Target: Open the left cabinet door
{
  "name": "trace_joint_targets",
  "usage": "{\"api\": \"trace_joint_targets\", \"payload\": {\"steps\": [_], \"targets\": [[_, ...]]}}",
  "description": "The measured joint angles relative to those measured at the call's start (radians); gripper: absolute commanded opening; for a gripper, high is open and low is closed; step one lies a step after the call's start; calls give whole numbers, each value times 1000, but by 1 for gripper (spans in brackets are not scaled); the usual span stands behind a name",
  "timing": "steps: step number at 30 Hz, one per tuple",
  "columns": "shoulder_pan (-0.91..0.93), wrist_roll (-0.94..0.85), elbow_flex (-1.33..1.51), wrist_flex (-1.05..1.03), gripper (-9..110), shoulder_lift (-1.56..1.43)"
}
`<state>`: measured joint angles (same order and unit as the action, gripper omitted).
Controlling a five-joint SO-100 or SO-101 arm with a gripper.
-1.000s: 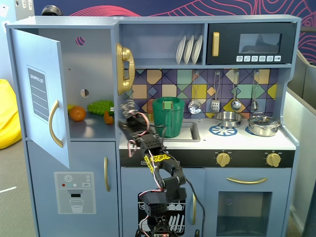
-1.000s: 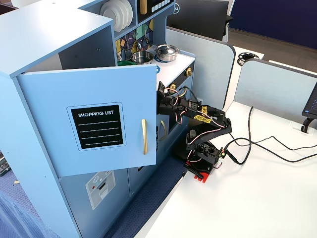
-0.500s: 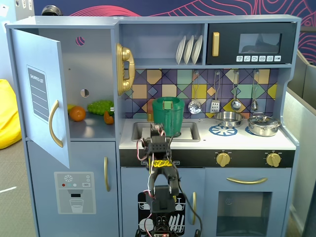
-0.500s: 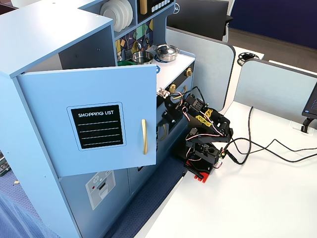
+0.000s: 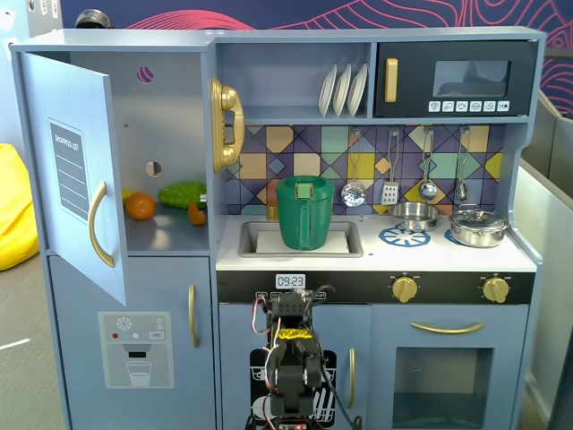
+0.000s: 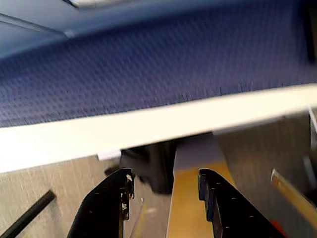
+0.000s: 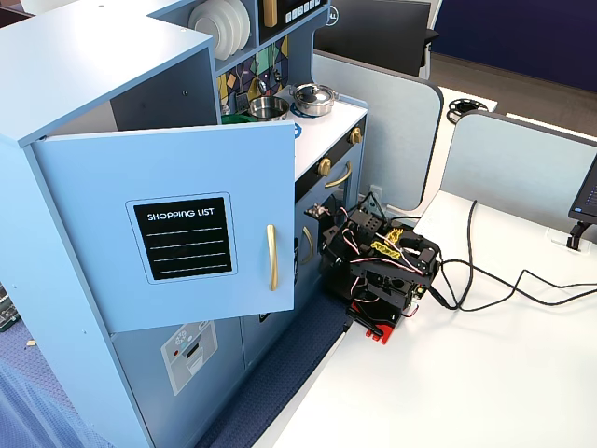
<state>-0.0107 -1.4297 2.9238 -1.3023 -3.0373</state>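
- We've got the big light-blue left cabinet door (image 5: 73,175) with its black "SHOPPING LIST" chalkboard panel and vertical gold bar handle (image 7: 271,257) swung wide open, sticking out from the top-left corner of the light-blue toy kitchen (image 5: 376,269) in both fixed views.
- Inside the open compartment, at the kitchen's upper left, we can see an orange toy fruit (image 5: 140,206) and a bumpy green toy vegetable (image 5: 182,194) on the shelf.
- The black servo arm (image 7: 382,266) sits folded low on its base right in front of the kitchen's lower middle, well apart from the door.
- In the wrist view the black two-finger gripper (image 6: 166,186) is spread, nothing between its fingers (image 6: 106,198), with a blurry strip of dark blue carpet and white table edge past it.
- A green plastic pitcher (image 5: 304,213) stands in the kitchen's sink, and a small metal pot (image 5: 478,227) is on the hob at the kitchen's right.
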Motion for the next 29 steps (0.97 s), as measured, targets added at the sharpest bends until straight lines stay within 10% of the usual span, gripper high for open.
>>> {"api": "trace_joint_targets", "payload": {"steps": [29], "targets": [[46,-55,72,-37,0,-149]]}}
